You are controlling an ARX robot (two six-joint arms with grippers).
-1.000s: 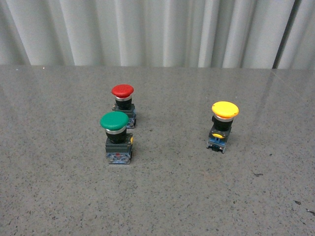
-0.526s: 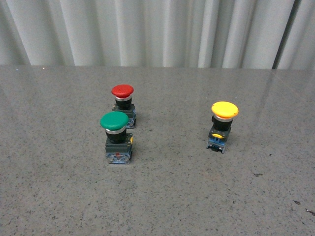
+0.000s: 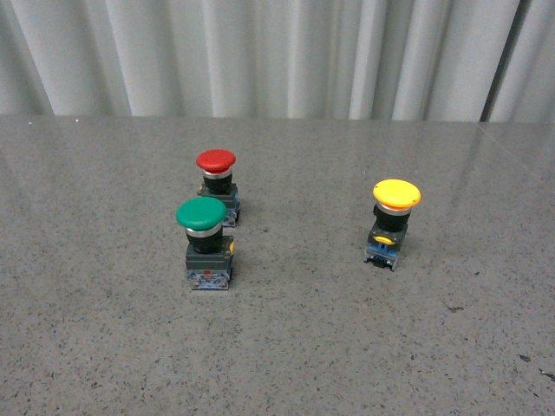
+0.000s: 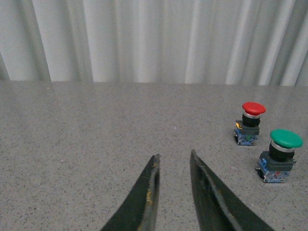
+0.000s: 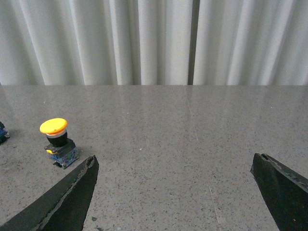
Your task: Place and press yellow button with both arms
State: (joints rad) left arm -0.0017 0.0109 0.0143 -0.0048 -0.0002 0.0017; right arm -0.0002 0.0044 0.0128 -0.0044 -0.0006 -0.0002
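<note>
The yellow button (image 3: 392, 222) stands cap-up on the table (image 3: 104, 347), toward my right and well apart from the green button (image 3: 205, 244) and red button (image 3: 217, 182). My right gripper (image 5: 174, 161) is spread wide and empty, and my left gripper (image 4: 173, 161) is narrowly parted and empty. I judge the top-heavy button could topple if a finger clips its cap, or skid if pressed unheld.

The yellow button (image 3: 395, 221) is showing a bright yellow cap, a black neck and a blue-grey block with a yellow tab. Left of it, the green button (image 3: 205, 243) is wearing a dark green cap over a black neck and grey block. Also left of it but farther back, the red button (image 3: 217, 184) is showing a red cap. The table (image 3: 347, 347) is displaying grey speckled stone, and the curtain (image 3: 277, 52) is hanging in pale grey-white folds. The left gripper (image 4: 173, 155) and the right gripper (image 5: 174, 157) are showing black fingers with scuffed edges.
</note>
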